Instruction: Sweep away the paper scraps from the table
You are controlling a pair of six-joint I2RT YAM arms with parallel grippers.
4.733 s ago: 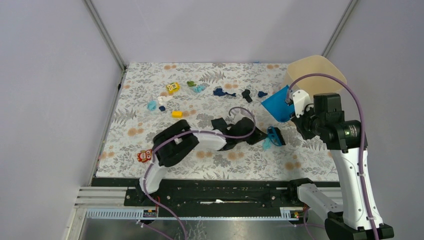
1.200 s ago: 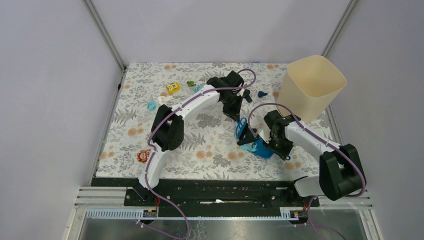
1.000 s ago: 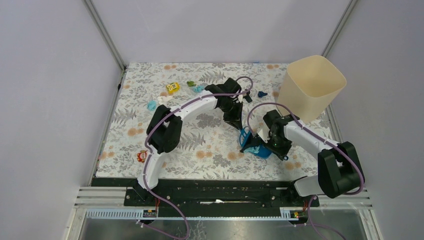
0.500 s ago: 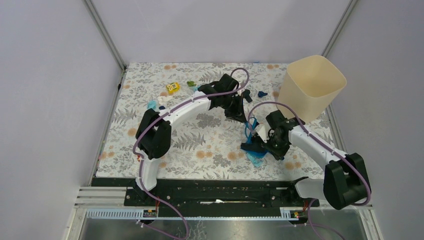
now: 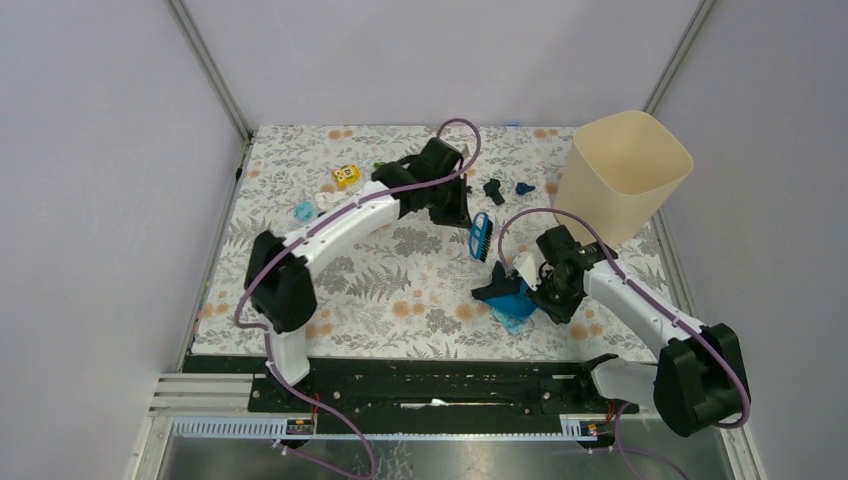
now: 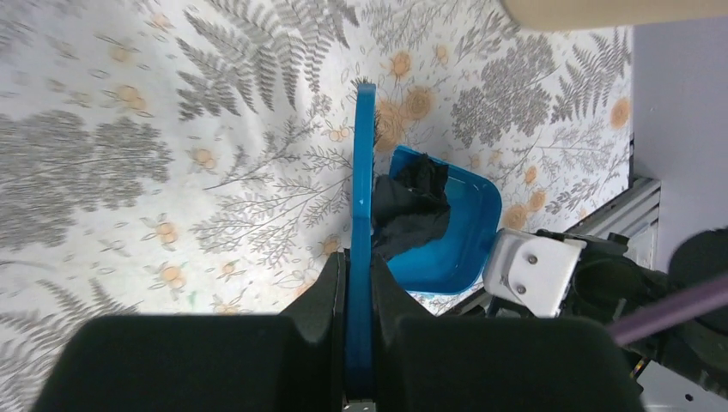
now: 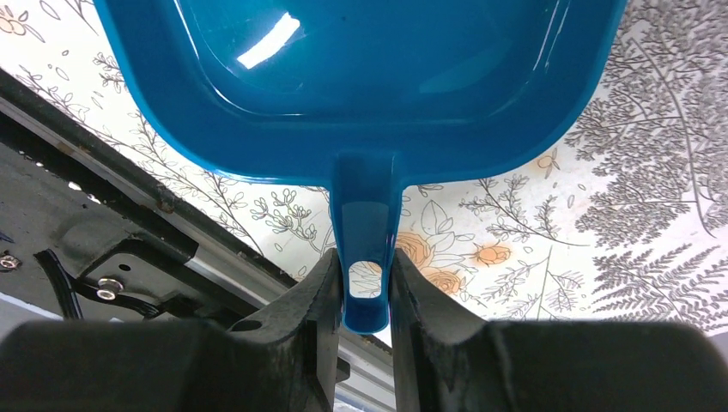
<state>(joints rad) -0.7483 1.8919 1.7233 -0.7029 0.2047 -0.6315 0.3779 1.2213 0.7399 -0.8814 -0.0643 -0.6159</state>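
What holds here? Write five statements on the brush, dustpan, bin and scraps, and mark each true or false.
1. The left gripper is shut on the brush. True.
2. The right gripper holds the dustpan by its handle. True.
3. The dustpan is empty. False: dark scraps lie in it.
4. The bin lies on its side. False: it stands upright.
5. Other scraps lie on the table near the bin. True.
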